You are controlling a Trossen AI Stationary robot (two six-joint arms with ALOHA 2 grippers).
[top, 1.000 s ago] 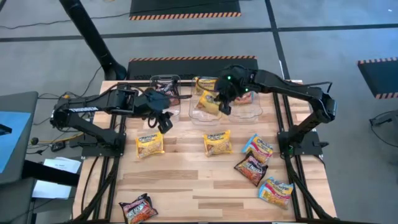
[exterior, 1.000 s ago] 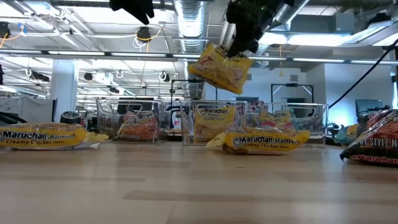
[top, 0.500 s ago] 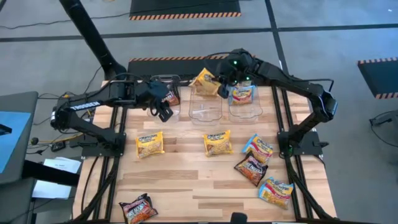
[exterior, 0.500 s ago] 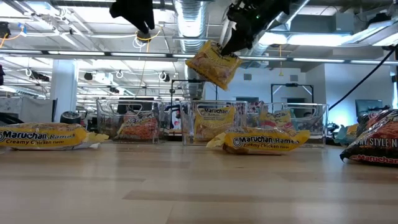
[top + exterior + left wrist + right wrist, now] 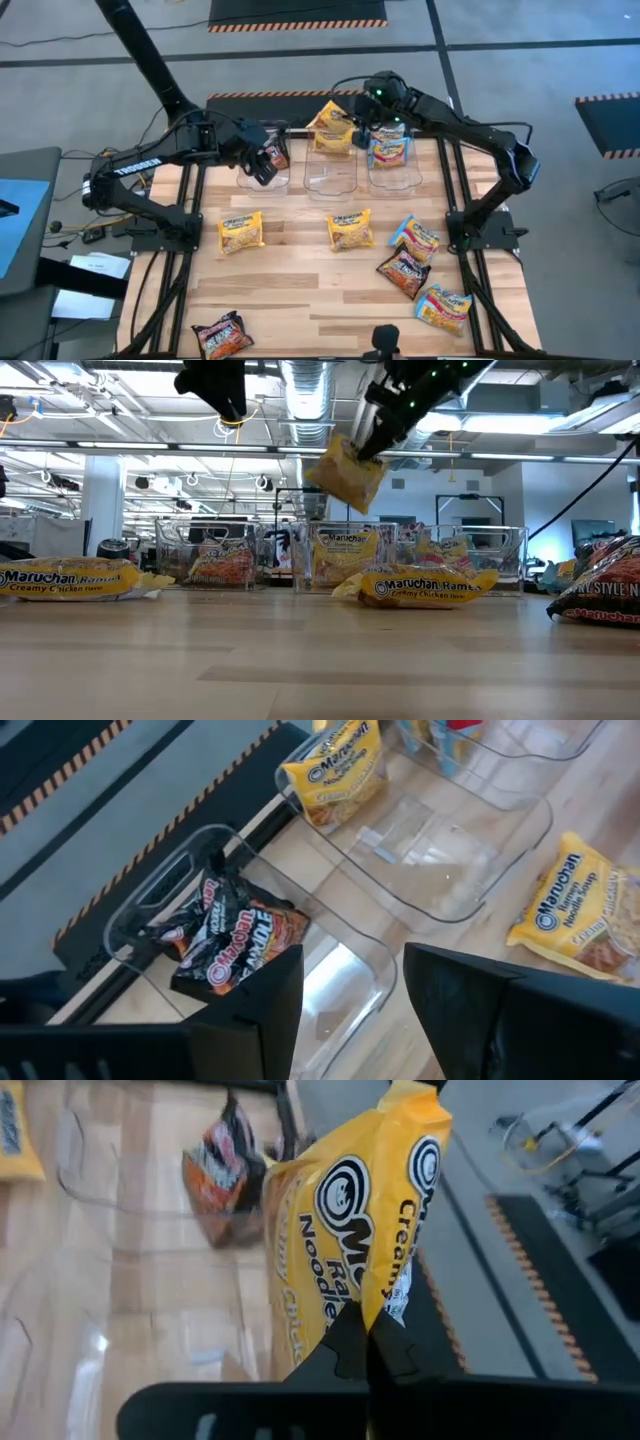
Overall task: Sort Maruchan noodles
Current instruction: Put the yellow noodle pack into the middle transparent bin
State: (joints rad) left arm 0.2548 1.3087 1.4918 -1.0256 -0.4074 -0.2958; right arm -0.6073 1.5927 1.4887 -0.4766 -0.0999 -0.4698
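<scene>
Above the middle tub (image 5: pixel 330 170), the right gripper (image 5: pixel 357 130) pinches a yellow noodle packet (image 5: pixel 332 129) by its edge, seemingly for dropping in, while the left gripper (image 5: pixel 262 165) hangs spread and empty over the left tub (image 5: pixel 262 165).

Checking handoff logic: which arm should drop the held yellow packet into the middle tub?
Right. The right gripper is shut on the yellow packet, held above the middle tub's far end. The left gripper is open and empty over the left tub.
</scene>
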